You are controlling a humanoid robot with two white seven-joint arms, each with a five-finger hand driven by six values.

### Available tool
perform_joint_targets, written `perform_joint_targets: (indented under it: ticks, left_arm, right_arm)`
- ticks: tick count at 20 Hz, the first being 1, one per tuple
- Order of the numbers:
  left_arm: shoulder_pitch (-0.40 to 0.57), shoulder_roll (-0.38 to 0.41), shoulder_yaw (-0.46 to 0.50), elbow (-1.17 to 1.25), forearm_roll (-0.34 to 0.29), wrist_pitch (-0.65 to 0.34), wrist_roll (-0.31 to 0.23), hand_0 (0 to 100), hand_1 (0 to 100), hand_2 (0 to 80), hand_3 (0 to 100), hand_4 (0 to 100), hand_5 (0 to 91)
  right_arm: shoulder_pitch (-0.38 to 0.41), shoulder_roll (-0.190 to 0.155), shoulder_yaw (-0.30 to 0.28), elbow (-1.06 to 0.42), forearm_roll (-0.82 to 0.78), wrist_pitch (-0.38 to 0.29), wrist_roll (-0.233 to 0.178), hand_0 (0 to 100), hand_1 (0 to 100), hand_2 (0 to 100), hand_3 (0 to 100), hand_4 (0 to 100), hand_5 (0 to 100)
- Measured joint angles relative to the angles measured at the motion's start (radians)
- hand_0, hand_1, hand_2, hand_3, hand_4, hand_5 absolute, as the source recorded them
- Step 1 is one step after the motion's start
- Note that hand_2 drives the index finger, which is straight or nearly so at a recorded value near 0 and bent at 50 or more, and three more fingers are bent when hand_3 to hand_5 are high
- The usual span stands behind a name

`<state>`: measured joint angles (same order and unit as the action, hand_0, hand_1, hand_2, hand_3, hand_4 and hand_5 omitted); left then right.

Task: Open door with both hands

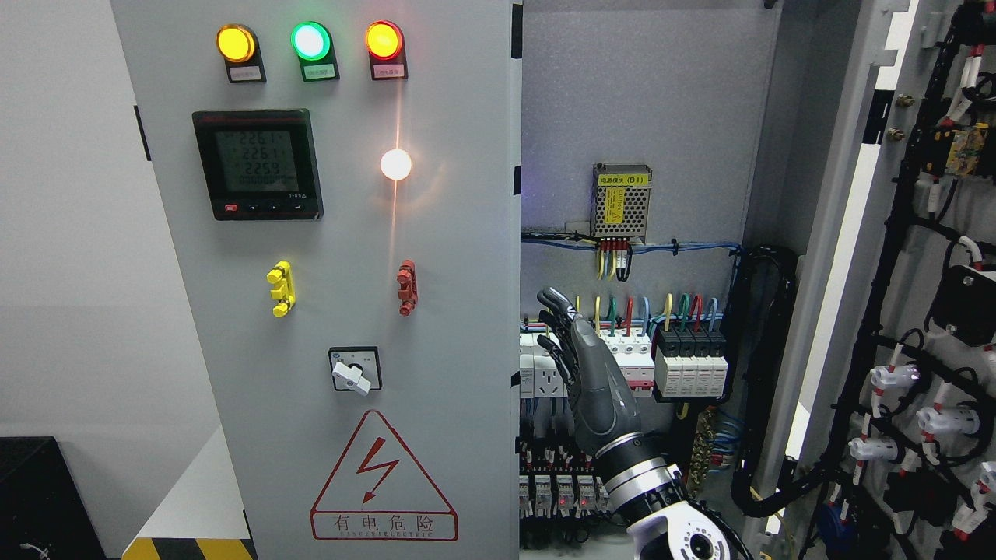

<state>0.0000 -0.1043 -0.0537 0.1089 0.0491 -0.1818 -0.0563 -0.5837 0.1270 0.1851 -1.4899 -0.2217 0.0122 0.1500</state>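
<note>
Head view: grey cabinet, left door [327,311] closed, fills centre-left; right door [918,311] swung wide open at far right, inner face showing black cable looms and white connectors. On closed door: yellow, green, red lamps [310,40] lit, digital meter [257,163] below, white lamp [395,164] glowing, rotary switch [355,369], red hazard triangle [383,478]. Open bay: mesh-cased power supply [621,201] on back panel, breaker row [669,358] with coloured wires. Right hand [587,369] raised inside bay before breakers, just beside closed door's edge, fingers loosely apart, gripping nothing. White wall at left, black-yellow floor stripe [187,548] at bottom
</note>
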Motion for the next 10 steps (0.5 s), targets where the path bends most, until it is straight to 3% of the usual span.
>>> perform_joint_targets:
  ticks: [4,10]
  left_arm:
    - [0.0,0.0,0.0,0.0,0.0,0.0,-0.002,0,0,0.0,0,0,0.0]
    - [0.0,0.0,0.0,0.0,0.0,0.0,-0.001,0,0,0.0,0,0,0.0]
  right_arm:
    - [-0.012,-0.002,-0.002,0.017,-0.029,0.0,0.012,19,0,0,0,0,0]
    - [-0.026,-0.003,-0.011,0.04,-0.052,0.0,0.07,19,0,0,0,0,0]
